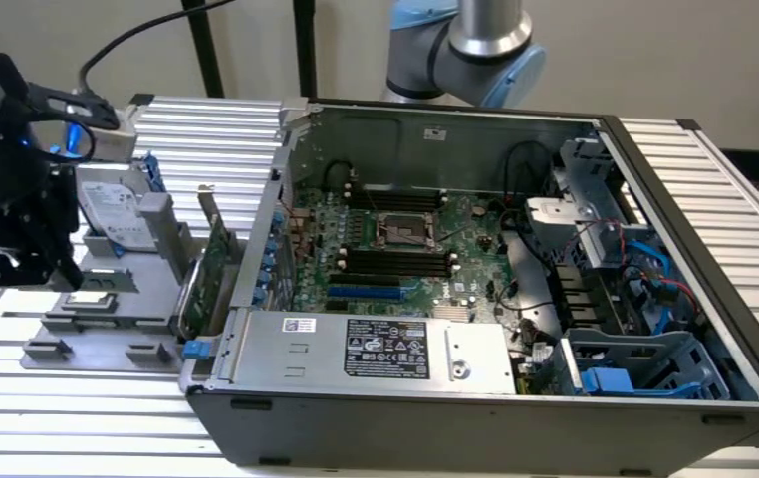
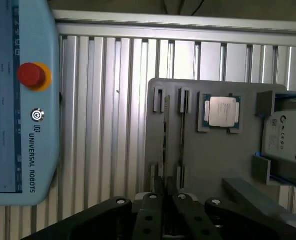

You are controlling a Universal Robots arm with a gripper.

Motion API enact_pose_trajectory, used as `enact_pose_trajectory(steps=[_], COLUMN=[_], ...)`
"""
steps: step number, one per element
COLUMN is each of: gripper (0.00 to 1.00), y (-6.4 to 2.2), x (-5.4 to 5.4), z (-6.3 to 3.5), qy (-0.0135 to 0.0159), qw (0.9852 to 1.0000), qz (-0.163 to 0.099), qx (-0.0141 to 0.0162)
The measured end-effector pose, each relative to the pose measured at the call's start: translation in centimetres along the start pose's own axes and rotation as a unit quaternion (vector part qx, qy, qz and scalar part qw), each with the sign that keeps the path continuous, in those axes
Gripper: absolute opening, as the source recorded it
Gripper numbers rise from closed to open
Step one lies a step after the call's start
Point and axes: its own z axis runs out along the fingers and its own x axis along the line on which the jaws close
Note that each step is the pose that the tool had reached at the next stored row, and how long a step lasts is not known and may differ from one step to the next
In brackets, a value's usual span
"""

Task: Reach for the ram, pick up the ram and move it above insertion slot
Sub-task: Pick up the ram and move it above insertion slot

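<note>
At the exterior view's left, the gripper (image 1: pixel 8 269) hangs over a grey holder tray (image 1: pixel 101 329) that sits on the ribbed counter (image 1: pixel 88 418). The tray also carries a hard drive (image 1: pixel 114 209) and a processor chip (image 1: pixel 92 299). In the wrist view the fingers (image 2: pixel 155 200) are drawn almost together, leaving only a sliver between them. The ram can be made out in their hold. The ram (image 2: pixel 181 135) is held on edge above the tray's clips as a thin dark line. A second, fainter line beside it may be another stick. Its long axis runs straight away from the gripper (image 2: pixel 165 197), nearly in line with the sliver, and its near end lies between the fingertips. By my reading the fingers are closed across its thin faces rather than along its length. Further along the exterior view, a broad green expansion card (image 1: pixel 220 264) stands upright at the tray's edge, close against the wall of the open computer case (image 1: pixel 486 418). Inside, the black memory slots (image 1: pixel 393 264) lie on the motherboard with their long axes running across the frame, well apart from the gripper. The space above the tray and above the slots looks free. The card and the case wall between them are the edges any path would have to clear.
</note>
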Motion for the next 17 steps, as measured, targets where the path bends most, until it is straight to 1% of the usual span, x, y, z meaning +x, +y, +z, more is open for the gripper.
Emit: enact_pose_trajectory(steps=[5, 10, 13, 17], gripper=[0.14, 0.14, 0.14, 0.14], y=[-1.13, -2.54, -3.65, -5.43], x=[0.0, 0.0, 0.0, 0.1], z=[-2.28, -4.61, -6.01, -7.79], qy=[-0.0008, -0.0017, -0.002, -0.002], qw=[1.0, 1.0, 1.0, 1.0], qz=[-0.003, -0.005, -0.006, -0.006], qx=[-0.0007, -0.0016, -0.0022, -0.0026])
